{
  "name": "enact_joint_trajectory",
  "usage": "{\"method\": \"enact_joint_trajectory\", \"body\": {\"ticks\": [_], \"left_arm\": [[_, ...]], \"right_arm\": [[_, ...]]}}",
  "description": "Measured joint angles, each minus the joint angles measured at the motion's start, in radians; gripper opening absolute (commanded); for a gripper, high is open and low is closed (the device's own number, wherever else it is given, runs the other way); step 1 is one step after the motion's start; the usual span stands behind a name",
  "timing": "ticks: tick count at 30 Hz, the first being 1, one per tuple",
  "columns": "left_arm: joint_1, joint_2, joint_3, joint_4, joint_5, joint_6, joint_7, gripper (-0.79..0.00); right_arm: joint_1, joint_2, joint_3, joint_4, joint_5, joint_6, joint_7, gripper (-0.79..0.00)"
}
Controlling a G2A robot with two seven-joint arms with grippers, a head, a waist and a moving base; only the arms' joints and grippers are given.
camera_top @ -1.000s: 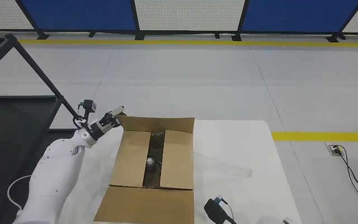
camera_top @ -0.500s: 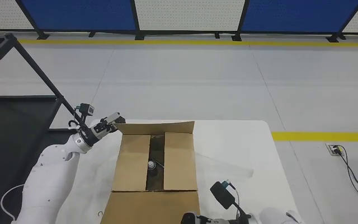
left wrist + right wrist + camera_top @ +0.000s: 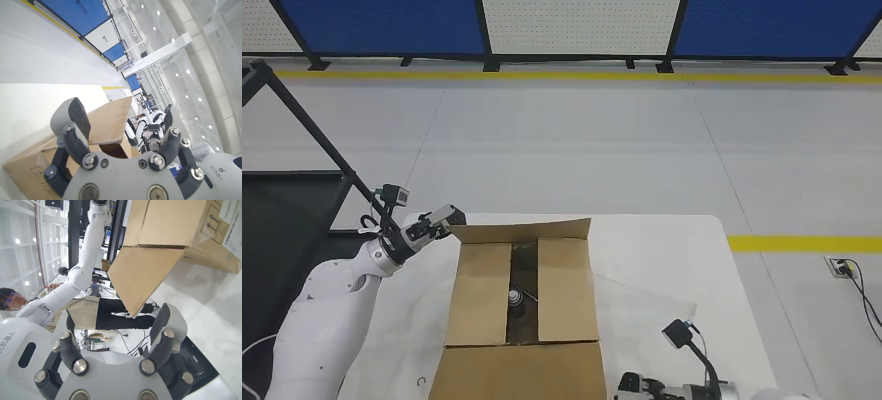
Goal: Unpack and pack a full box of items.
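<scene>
Two grippers stand spread open at the box [image 3: 567,290] on the white table [image 3: 662,250]: right gripper [image 3: 116,313] beside its near flap, left gripper [image 3: 447,214] at its far corner. Beyond the table's far edge lie grey floor [image 3: 572,140] and blue panels [image 3: 382,25].

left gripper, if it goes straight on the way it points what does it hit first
Most likely the raised flap of the cardboard box: the open left gripper points at it, with the flap's edge just ahead between its fingers. Depth is unclear, so contact may be close.
</scene>
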State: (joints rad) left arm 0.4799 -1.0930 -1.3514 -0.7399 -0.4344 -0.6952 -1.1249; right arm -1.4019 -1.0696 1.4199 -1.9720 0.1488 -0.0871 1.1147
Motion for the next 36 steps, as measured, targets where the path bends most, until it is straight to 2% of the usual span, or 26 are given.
{"method": "enact_joint_trajectory", "body": {"ticks": [6,15,26,33,36], "left_arm": [[0.028,0.019,-0.007,-0.053,-0.004,-0.004,0.004,0.0],[0.067,0.044,-0.008,-0.126,-0.005,-0.01,0.01,0.0],[0.108,0.073,0.013,-0.202,0.018,-0.009,0.009,0.0],[0.134,0.088,0.033,-0.231,0.039,-0.015,0.015,0.0],[0.137,0.093,0.041,-0.232,0.043,-0.017,0.017,0.0]], "right_arm": [[0.078,-0.005,-0.107,0.061,-0.019,0.025,0.036,0.0],[0.139,-0.01,-0.174,0.034,0.027,-0.073,0.038,0.0],[0.28,-0.036,-0.27,0.093,0.119,-0.128,-0.071,0.0],[0.354,-0.055,-0.329,0.139,0.128,-0.178,-0.16,0.0],[0.368,-0.062,-0.345,0.151,0.098,-0.197,-0.234,0.0]]}}
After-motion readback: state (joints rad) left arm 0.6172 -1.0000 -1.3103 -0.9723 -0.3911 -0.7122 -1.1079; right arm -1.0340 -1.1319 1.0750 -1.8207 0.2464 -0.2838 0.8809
